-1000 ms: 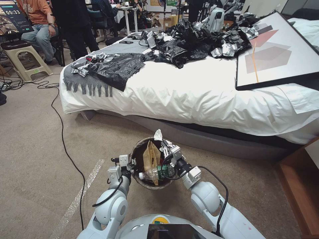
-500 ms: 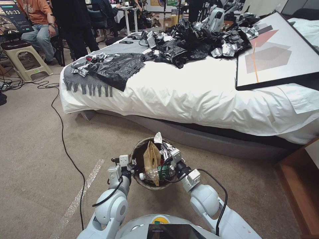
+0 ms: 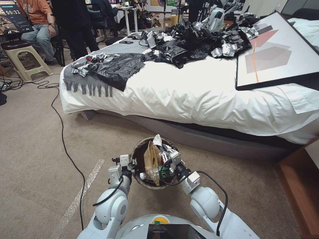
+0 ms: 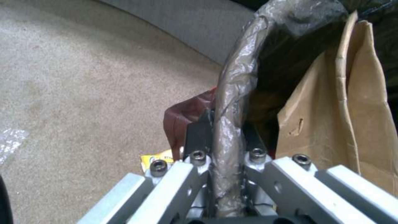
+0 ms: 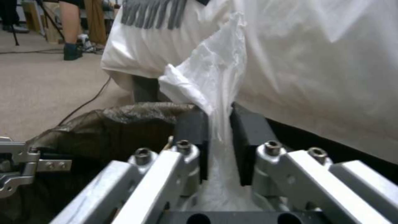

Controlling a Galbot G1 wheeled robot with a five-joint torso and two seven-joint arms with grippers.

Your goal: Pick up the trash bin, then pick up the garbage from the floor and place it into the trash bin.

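White tissue (image 3: 157, 140), one piece of the garbage, is sitting between the pads of the right end effector (image 3: 163, 149), which is hanging just over the far rim of the trash bin (image 3: 139, 147). In the right wrist view the tissue (image 5: 215, 93) is standing up out of the opening pads (image 5: 190, 130).

Trash bin: held off the carpet in front of the robot, between it and the bed (image 3: 199, 96). The left end effector (image 3: 132, 165) is gripping the bin's near-left rim; the left wrist view is showing its fingers (image 4: 199, 137) clamped on the liner-wrapped rim (image 4: 232, 93).

Contents of the bin: tan paper bag (image 3: 151, 156) standing upright, clear bottle (image 3: 153, 173) lying across the near side.

Change over the last second: the right end effector and tissue have been sinking from above the bin's far edge toward its opening, and the tissue is now riding lower against the rim. The bin and left arm have stayed put.

Meaning for the task, as a judgement: the bin pickup is done, earlier litter is already inside, and this piece is at the lowering stage, not yet released.
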